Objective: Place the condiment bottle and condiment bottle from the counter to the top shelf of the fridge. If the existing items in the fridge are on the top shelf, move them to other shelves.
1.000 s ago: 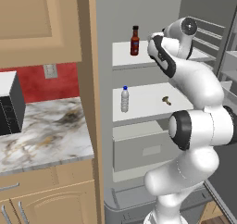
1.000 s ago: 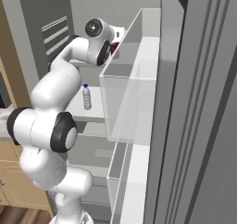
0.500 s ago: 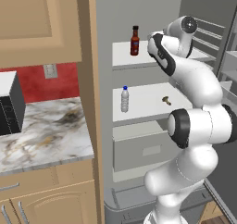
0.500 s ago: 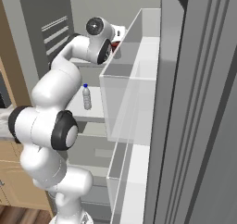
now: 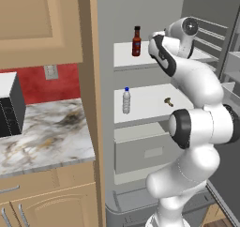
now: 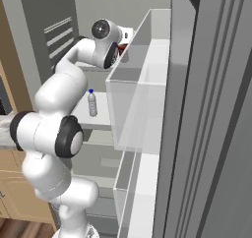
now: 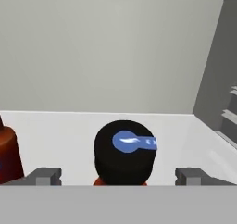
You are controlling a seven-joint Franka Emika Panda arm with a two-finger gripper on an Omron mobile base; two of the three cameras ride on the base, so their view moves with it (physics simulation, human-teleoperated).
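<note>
Two condiment bottles stand on the fridge's top shelf [image 5: 123,58]. One dark red-brown bottle [image 5: 136,41] with a black cap stands at the shelf's left. In the hand view it is the brown shape [image 7: 7,156] at the left edge. The second bottle's black cap [image 7: 124,152] sits centred between my fingertips [image 7: 46,176], with a gap on each side. My gripper [image 7: 118,176] is open around it, not touching. In the right base view, a sliver of that bottle [image 6: 123,47] peeks out beside my wrist. The marble counter [image 5: 42,137] holds no bottles.
The clear blue-capped water bottle [image 5: 126,100] and a tiny tan object [image 5: 168,101] rest on the lower shelf, above the grey drawer [image 5: 145,152]. A black microwave [image 5: 9,106] sits on the counter. The open door's clear racks [image 6: 133,109] stand close on the right.
The arm's upper joints have shifted very slightly. The bottles, the water bottle and the tan object stay where they were.
</note>
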